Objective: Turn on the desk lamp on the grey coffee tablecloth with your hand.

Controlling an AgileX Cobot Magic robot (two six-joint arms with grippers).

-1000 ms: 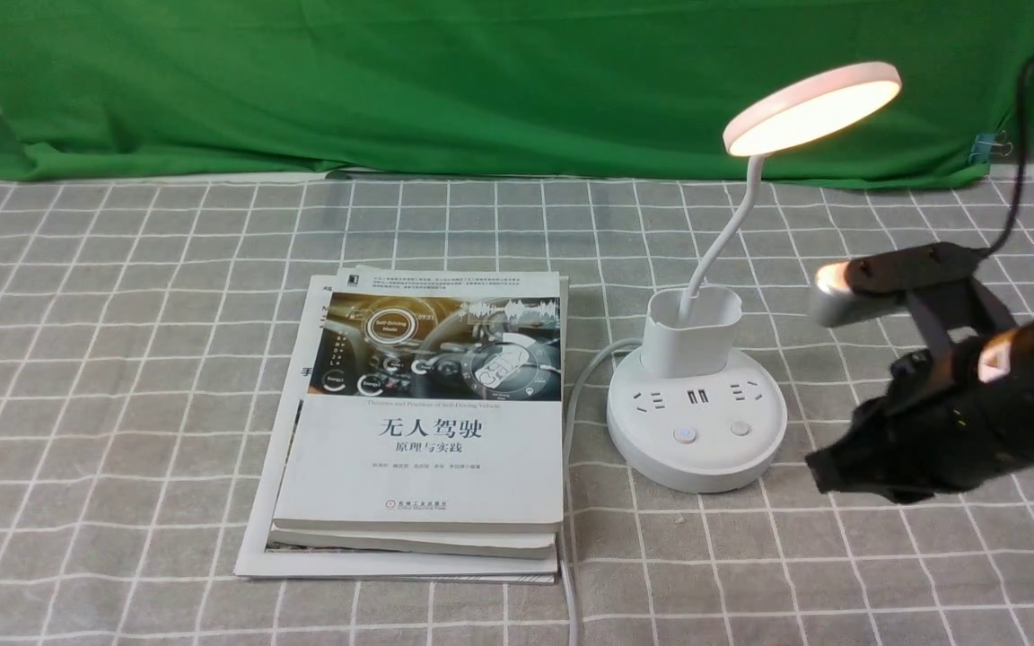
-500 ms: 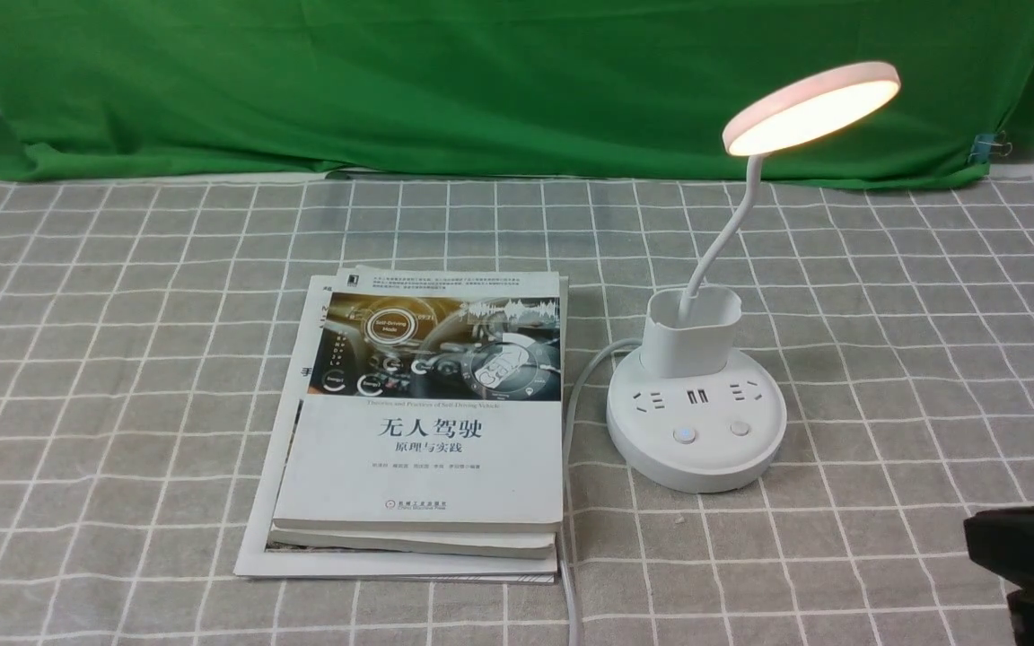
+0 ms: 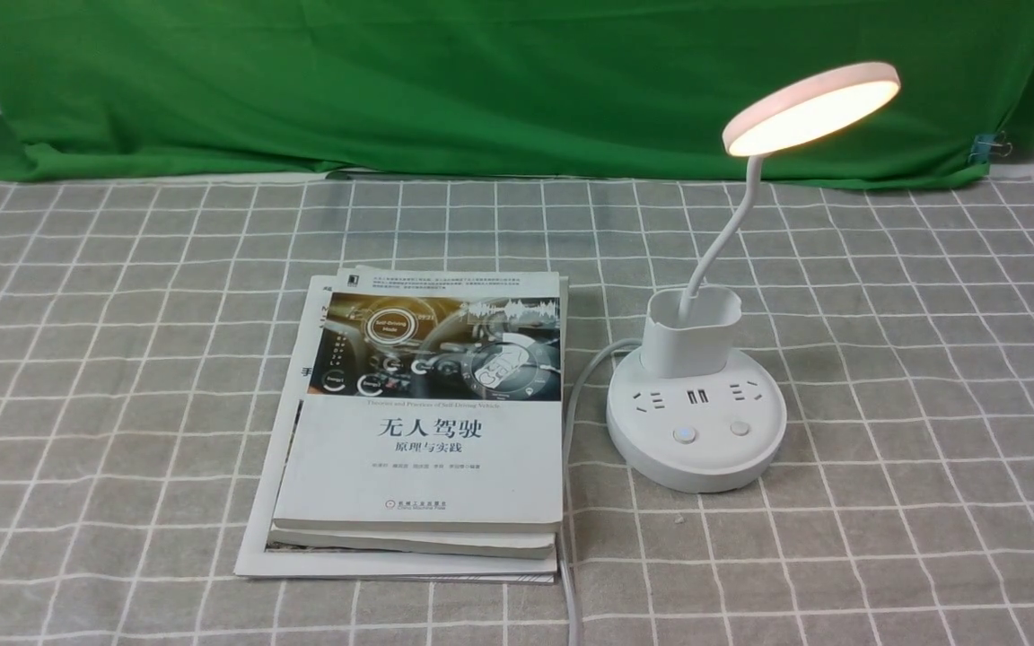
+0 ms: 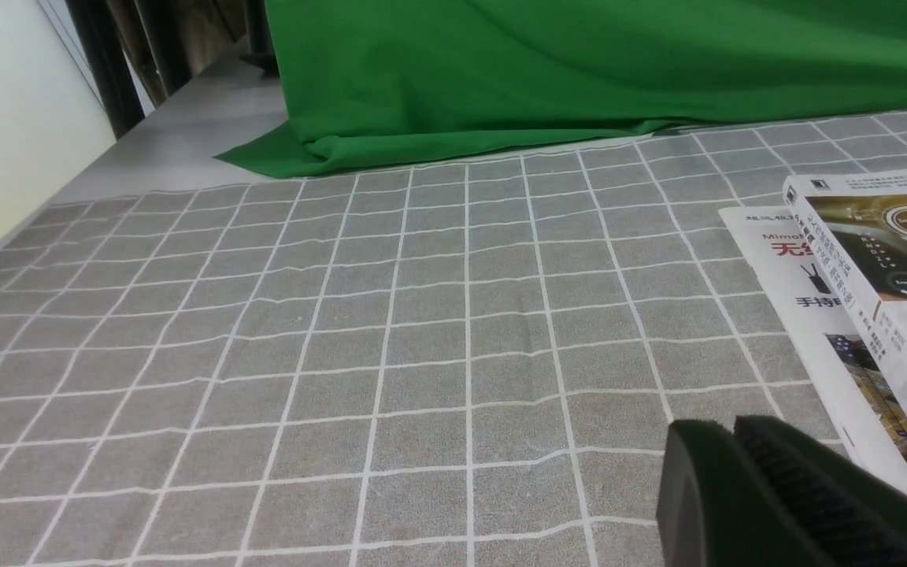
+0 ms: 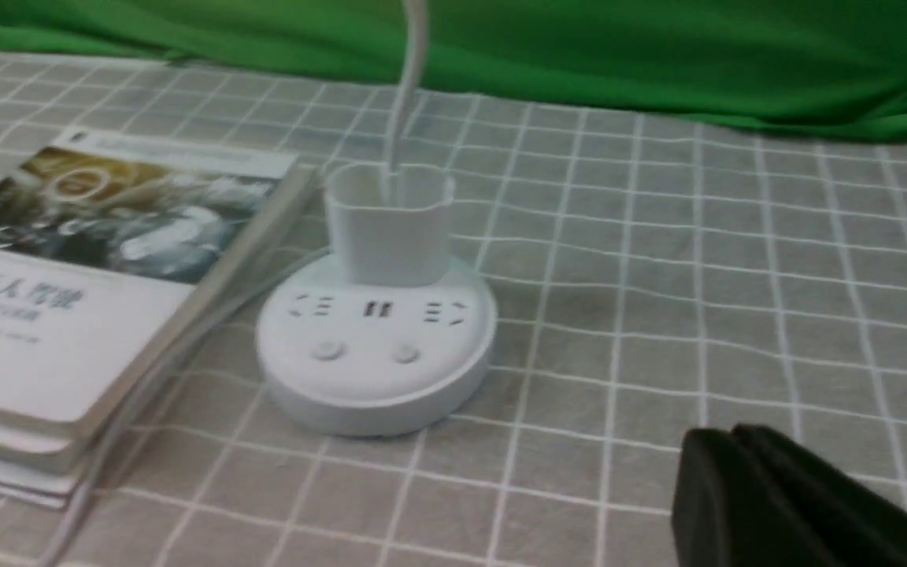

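Two buttons: set in the base of the lit desk lamp (image 3: pixel 696 422), near the right end effector (image 5: pixel 729 431), well apart
Right end effector: pressed together, nothing pinched
Neck (image 3: pixel 728 235): likely bendable, best left ungripped
Base (image 3: pixel 701 471): probably steady under a light press; if lifting is needed, to be held here

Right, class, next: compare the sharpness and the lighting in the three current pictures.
Front view: the white disc-shaped lamp head glows warm, its underside washed out, the printed white book sharp; left wrist view: grey cloth with white grid lines crisp, dark gripper in deep shade; right wrist view: soft overall, lettering on the book smeared.
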